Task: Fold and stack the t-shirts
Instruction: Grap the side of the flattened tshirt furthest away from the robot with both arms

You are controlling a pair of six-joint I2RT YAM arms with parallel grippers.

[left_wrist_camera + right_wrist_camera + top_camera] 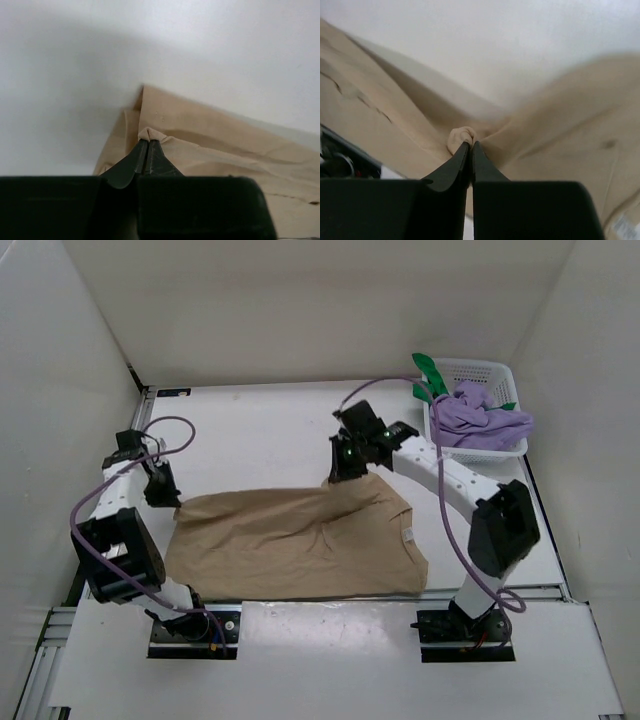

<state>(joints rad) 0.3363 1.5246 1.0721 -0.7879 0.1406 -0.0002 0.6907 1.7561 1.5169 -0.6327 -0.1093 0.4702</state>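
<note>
From above, the tan t-shirt (300, 540) lies wrinkled on the table (260, 425), its far edge held by the left gripper (175, 502) and right gripper (342, 478). Lift both evenly and keep that edge taut. Left wrist: jaws closed on a folded corner. Right wrist: jaws clamp a bunched nub of cloth.

I see the tan t-shirt (300, 545) spread wide and wrinkled on the tabletop (260, 430), its far edge pinched by the left tool (146, 142) and the right tool (470, 145). The light purple t-shirt (480, 420) sits crumpled in the basket (480, 368), with the green t-shirt (428, 370) poking over the rim.
</note>
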